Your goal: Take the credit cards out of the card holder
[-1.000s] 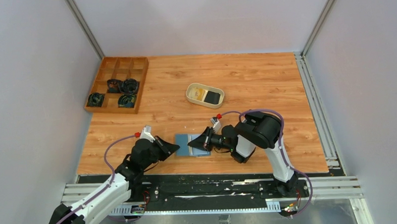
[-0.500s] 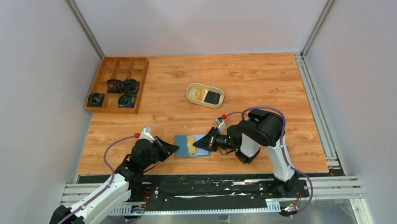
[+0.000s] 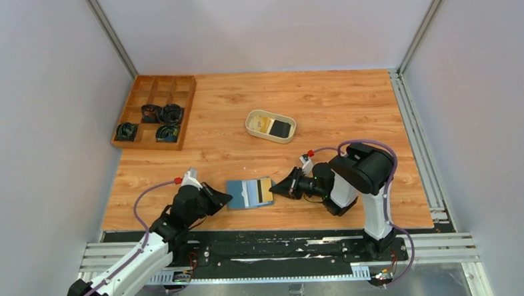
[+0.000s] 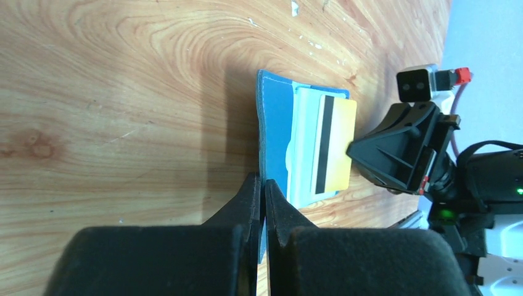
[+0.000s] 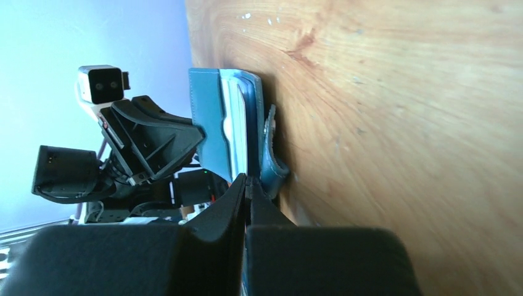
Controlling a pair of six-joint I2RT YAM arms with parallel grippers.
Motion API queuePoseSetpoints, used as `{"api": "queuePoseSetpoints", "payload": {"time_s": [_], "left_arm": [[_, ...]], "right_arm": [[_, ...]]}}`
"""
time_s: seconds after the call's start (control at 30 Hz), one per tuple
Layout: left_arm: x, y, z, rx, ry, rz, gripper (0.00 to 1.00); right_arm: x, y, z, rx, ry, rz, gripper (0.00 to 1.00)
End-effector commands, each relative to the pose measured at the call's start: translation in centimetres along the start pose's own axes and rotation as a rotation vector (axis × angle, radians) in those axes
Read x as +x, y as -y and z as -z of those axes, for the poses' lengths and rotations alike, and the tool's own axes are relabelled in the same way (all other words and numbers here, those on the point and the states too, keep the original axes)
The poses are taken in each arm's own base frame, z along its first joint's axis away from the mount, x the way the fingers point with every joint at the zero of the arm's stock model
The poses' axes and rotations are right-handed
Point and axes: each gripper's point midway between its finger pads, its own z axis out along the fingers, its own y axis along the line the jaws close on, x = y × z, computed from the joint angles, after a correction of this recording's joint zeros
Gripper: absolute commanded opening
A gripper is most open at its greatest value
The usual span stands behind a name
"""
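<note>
- Since the earlier frames, the right gripper (image 3: 278, 189) has backed off to the right. The tan-gold card (image 3: 265, 191) now lies exposed over the right half of the card holder (image 3: 238, 194), where none showed a second ago.
- Card holder location: open and flat on the table (image 3: 324, 98), near its front edge, between the two grippers.
- Left gripper (image 3: 225, 198): fingers pressed together on the left edge of the card holder, pinching it.
- Right gripper: fingers pressed together at the right edge of the tan-gold card. It is judged to be pinching the card, which is too thin to confirm between the pads.
- Done: a black card (image 3: 282, 128) lies in the beige dish (image 3: 250, 120) farther back. A yellowish item beside it may be a second card, but this cannot be told.
- In progress: the tan-gold card is partly withdrawn and still overlaps the light-blue pocket.
- Remaining: pull this card free and set it down. Whether more cards sit in the pockets cannot be told.
- Left wrist view: shows the black stripe along the card and the pocket's rounded notch.
- Right wrist view only: shows the holder edge-on, with a curled teal flap (image 5: 270, 148), probably the snap tab, against the wood.
- Top view only: shows the dish and the wooden tray (image 3: 154, 111), well apart from the work area.
</note>
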Motion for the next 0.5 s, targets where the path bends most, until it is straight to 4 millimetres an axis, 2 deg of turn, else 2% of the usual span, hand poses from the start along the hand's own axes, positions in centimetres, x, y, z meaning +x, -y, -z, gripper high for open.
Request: {"api": "queuePoseSetpoints", "payload": {"time_s": [0.0, 0.03, 0.2, 0.27, 0.3, 0.33, 0.47], "left_arm": [[0.2, -2.7, 0.0, -0.100, 0.009, -0.034, 0.00], [-0.3, -2.2, 0.1, -0.099, 0.019, -0.048, 0.00], [-1.3, -2.2, 0.5, -0.150, 0.034, -0.109, 0.00], [-1.5, -2.3, 0.5, -0.161, 0.035, -0.121, 0.00], [-1.4, -2.3, 0.4, -0.163, 0.031, -0.124, 0.00], [-1.4, -2.2, 0.4, -0.162, 0.028, -0.123, 0.00], [-1.2, -2.0, 0.1, -0.153, 0.012, -0.123, 0.00]], "right_arm": [[0.1, 3.0, 1.5, 0.146, -0.012, 0.014, 0.00], [-0.1, 2.6, 1.5, 0.148, -0.006, 0.023, 0.00], [-2.5, -0.1, 1.6, 0.244, 0.024, 0.144, 0.00], [-4.6, -2.1, 1.9, 0.313, 0.064, 0.226, 0.00], [-5.2, -2.3, 2.4, 0.364, 0.084, 0.252, 0.00], [-6.7, -4.3, 2.6, 0.374, 0.120, 0.306, 0.00], [-10.6, -7.7, 2.8, 0.452, 0.200, 0.380, 0.00]]}}
